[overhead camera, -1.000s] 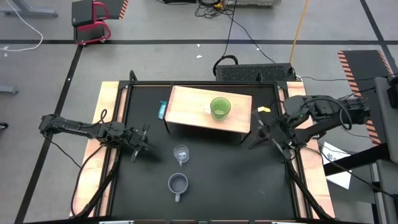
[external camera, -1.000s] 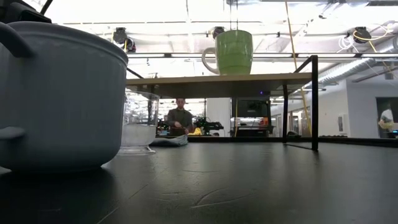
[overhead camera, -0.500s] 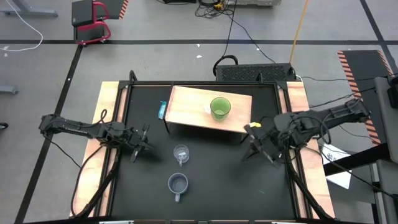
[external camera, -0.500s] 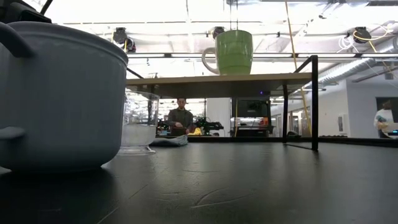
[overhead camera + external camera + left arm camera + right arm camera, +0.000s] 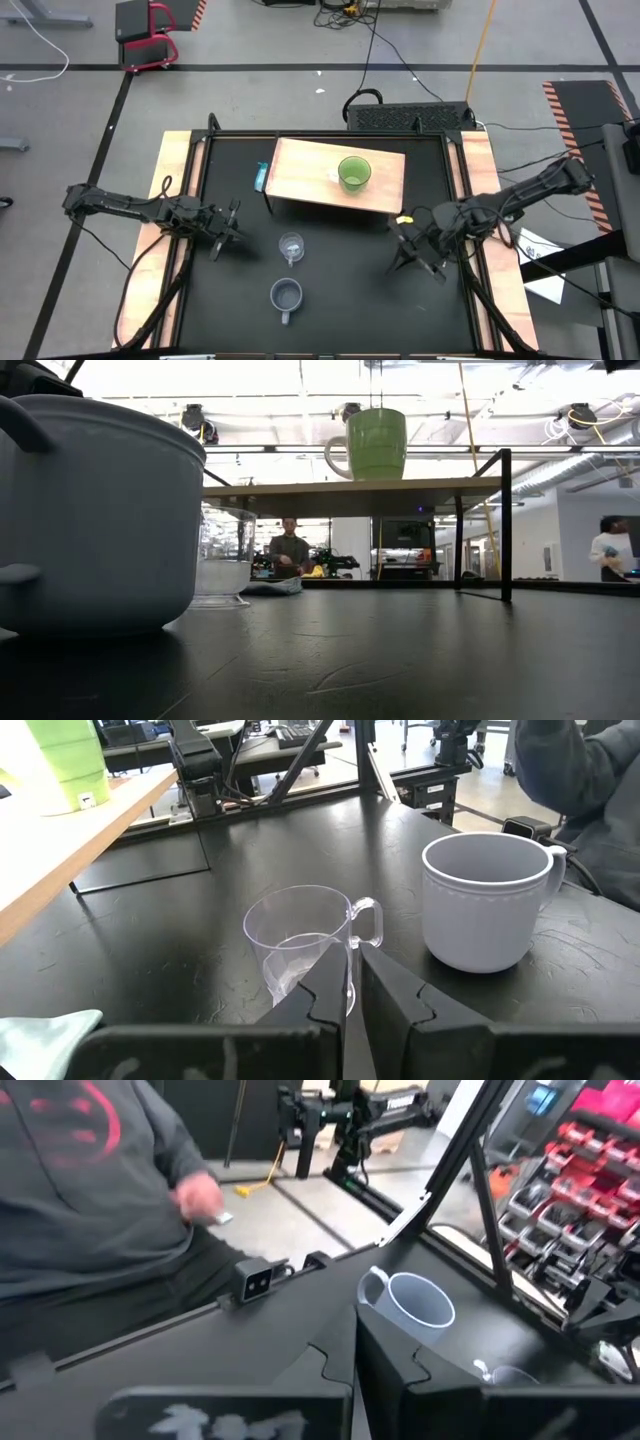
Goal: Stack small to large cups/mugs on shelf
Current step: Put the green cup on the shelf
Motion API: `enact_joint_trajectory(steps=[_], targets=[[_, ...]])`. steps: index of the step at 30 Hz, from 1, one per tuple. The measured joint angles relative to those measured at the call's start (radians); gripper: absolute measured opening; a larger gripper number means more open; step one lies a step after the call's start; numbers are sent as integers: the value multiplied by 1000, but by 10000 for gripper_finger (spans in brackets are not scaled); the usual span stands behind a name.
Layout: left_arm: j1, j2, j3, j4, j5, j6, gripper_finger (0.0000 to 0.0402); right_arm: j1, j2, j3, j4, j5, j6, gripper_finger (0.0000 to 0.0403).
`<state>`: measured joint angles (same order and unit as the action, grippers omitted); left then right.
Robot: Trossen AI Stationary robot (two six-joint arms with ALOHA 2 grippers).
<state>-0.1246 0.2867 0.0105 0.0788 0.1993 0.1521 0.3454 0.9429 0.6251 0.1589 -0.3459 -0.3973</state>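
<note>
Your lime-green mug (image 5: 354,173) stands on the shelf (image 5: 300,170); the glass cup (image 5: 291,246) and grey-blue mug (image 5: 286,295) sit mid-tabletop toward the front edge. Both the left gripper (image 5: 228,230) and right gripper (image 5: 404,247) are closed, holding nothing.

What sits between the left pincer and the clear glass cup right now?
Nothing: in the high view only bare black tabletop separates the left pincer from the clear glass handled cup; the left wrist view agrees.
</note>
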Motion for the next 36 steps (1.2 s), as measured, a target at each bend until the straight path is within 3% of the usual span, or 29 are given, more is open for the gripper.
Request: enact_joint_trajectory(steps=[6,25,36], targets=[[0,0,0,0,0,0,33,-4,0,-138,267,0,45,0],[0,0,0,0,0,0,33,-104,-4,-370,537,2,195,0],[0,0,0,0,0,0,33,-174,-4,-552,814,0,256,0]])
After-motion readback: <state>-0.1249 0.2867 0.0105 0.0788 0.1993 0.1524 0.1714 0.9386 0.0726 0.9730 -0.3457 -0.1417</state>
